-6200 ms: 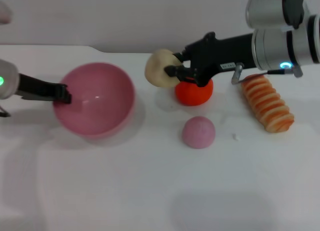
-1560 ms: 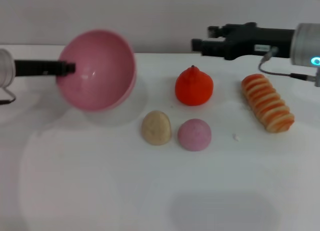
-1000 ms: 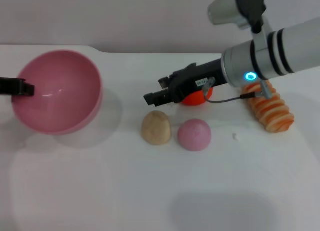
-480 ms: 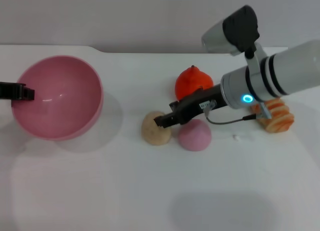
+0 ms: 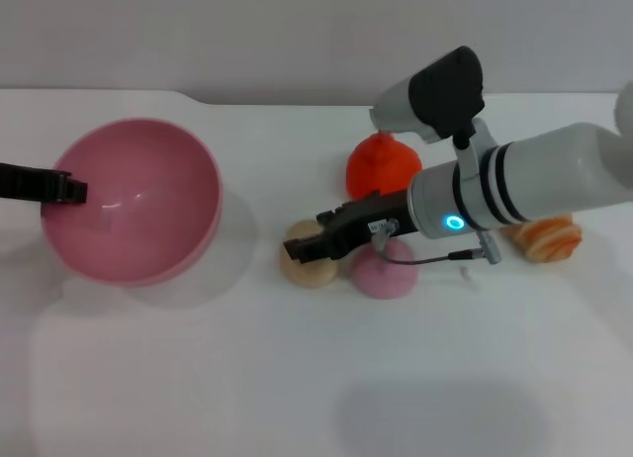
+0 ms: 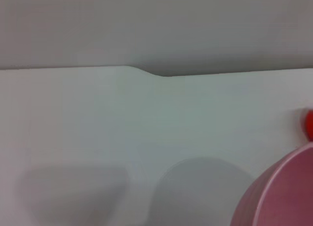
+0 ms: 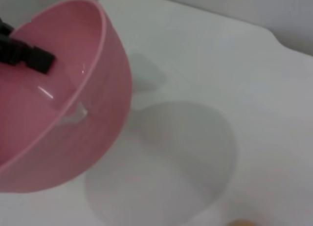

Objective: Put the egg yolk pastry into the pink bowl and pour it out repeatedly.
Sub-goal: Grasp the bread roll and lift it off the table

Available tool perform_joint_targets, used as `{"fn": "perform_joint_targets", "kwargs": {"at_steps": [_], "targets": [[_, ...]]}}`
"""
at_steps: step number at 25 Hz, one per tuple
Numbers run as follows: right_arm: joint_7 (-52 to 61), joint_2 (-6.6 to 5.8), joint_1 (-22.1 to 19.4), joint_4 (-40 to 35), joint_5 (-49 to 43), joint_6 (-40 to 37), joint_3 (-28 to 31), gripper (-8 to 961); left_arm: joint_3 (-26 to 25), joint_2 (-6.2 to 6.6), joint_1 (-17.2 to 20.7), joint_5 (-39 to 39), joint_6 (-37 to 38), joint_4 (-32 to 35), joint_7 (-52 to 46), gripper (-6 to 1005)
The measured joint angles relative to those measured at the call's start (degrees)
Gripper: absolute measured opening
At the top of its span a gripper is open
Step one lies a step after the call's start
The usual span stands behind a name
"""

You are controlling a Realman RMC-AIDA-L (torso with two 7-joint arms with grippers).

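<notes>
The pink bowl [image 5: 138,205] is held up off the table at the left, with my left gripper [image 5: 65,190] shut on its near-left rim. In the right wrist view the bowl [image 7: 58,108] shows with that black gripper [image 7: 27,55] on its rim. The beige egg yolk pastry [image 5: 305,269] lies on the table at the centre, next to a mauve-pink dome [image 5: 381,276]. My right gripper [image 5: 302,247] reaches in from the right and rests low against the top of the pastry, hiding part of it. Only a sliver of the pastry [image 7: 241,222] shows in the right wrist view.
An orange-red fruit [image 5: 381,165] stands behind the right arm. A ridged orange-striped bread roll [image 5: 546,236] lies at the right, mostly hidden by the arm. The white table [image 5: 297,378] extends toward the front. The bowl's edge [image 6: 279,192] shows in the left wrist view.
My right gripper has moved down and left until it sits on the pastry. The bowl has shifted slightly to the left with the left gripper still on its rim.
</notes>
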Motion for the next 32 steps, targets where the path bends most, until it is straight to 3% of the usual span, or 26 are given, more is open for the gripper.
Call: {"fn": "perform_joint_targets", "kwargs": {"at_steps": [11, 13, 18, 22, 26, 30, 32], "targets": [[0.8, 0.09, 0.6, 2.9, 0.2, 4.3, -3.2, 684, 0.9, -0.19, -0.2, -0.1, -0.8, -0.3, -0.1, 5], [0.4, 0.06, 0.2, 2.5, 0.2, 4.3, -3.1, 524, 1.6, -0.23, -0.3, -0.3, -1.4, -1.0, -0.1, 6], [0.1, -0.47, -1.7, 0.7, 0.3, 3.6, -1.2, 474, 2.6, -0.16, -1.4, -0.5, -2.3, -3.8, -0.1, 6], [-3.0, -0.81, -3.7, -1.3, 0.3, -0.1, 4.9, 434, 2.6, -0.08, -2.3, -0.4, -3.0, -5.1, 0.1, 6], [-7.6, -0.91, -6.2, -4.4, 0.3, -6.6, 14.7, 394, 2.6, -0.04, -3.1, -0.2, -4.1, -6.2, 0.2, 5], [-13.0, -0.94, -9.9, -12.5, 2.1, -15.0, 24.2, 357, 2.5, 0.06, -4.6, -0.1, -6.0, -9.5, 0.5, 5], [-16.4, -0.94, -11.5, -16.4, 5.3, -19.1, 26.2, 340, 2.5, 0.08, -6.2, -0.1, -6.7, -12.2, 0.6, 5]]}}
